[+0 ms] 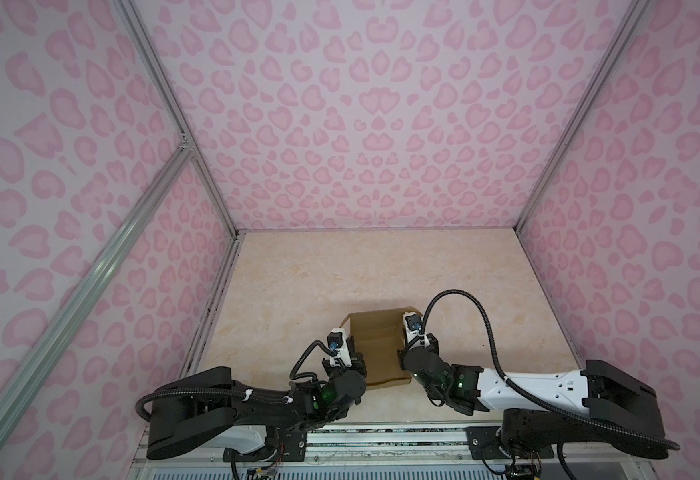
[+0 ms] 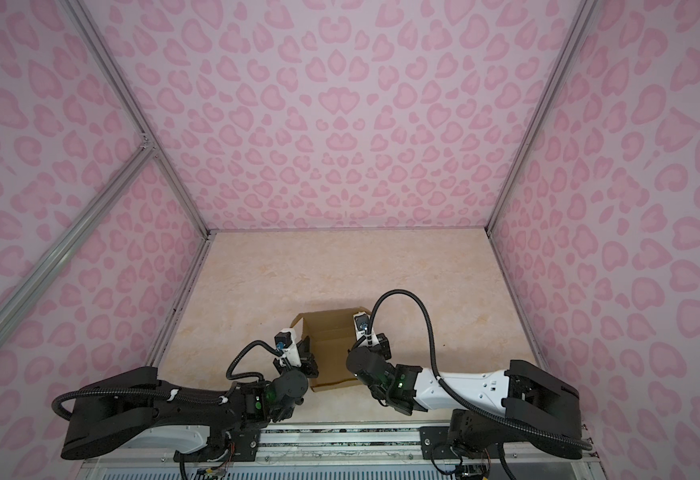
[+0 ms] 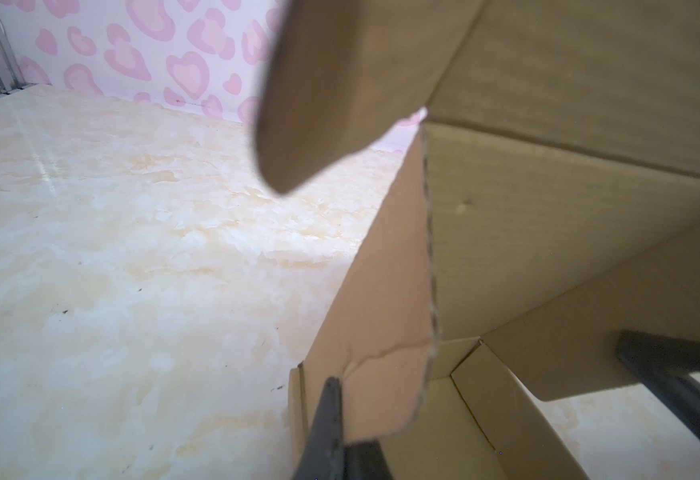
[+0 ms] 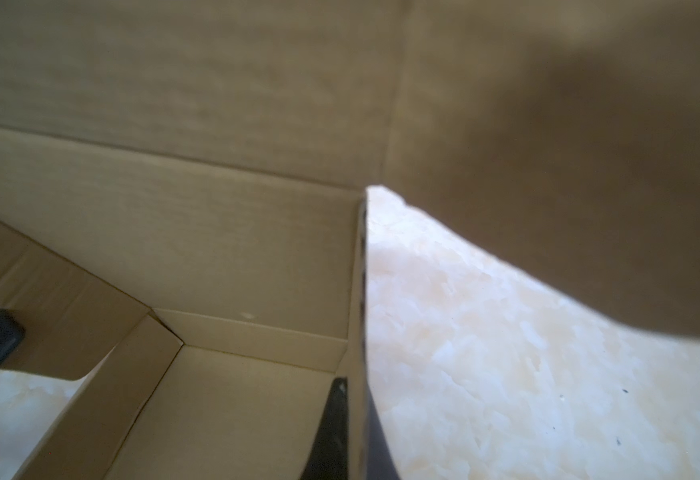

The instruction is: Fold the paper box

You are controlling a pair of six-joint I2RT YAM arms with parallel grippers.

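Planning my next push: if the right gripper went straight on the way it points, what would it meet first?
Probably the plain brown cardboard box itself: the right gripper is shut on its side wall, and straight ahead stands the box's far panel with its flap. Depth is unclear.

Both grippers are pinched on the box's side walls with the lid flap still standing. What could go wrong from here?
1. The left gripper pinches the box wall by its thin edge, already creased beside the fingers; pulling could crumple or tear it.
2. The right gripper grips the opposite wall equally narrowly; uneven arm motion could twist the box or slip it free.
3. The lid flap hangs over both wrist cameras, and may catch a gripper if it drops.
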